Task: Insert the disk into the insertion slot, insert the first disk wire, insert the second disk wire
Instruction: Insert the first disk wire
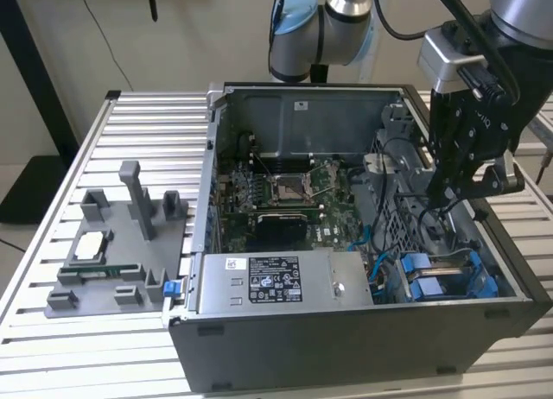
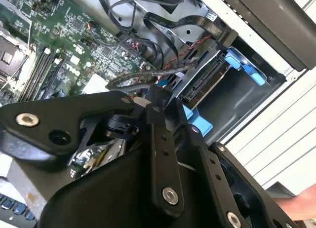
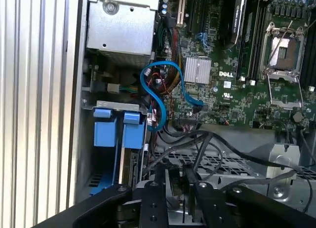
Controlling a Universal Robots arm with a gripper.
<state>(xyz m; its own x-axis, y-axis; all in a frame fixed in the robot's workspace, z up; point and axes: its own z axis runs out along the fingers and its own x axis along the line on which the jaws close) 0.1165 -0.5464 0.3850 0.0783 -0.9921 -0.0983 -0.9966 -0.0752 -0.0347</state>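
Disk (image 1: 428,287) sits down in the slot (image 2: 232,99), at the case's (image 1: 346,347) corner nearest the camera, on the exterior view's right. Gripper (image 1: 445,196) hangs among black cables (image 3: 201,151) just beside it. Honestly can't tell if it's pinching anything.

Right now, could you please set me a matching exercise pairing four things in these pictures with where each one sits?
1 power-supply box
2 grey fixture tray
3 blue cable
4 gripper

A on the slatted table, outside the case
B above the case's end at the exterior view's right
C looping beside the blue carriers
D inside the case, against its near wall

Pairs: 1-D, 2-A, 3-C, 4-B
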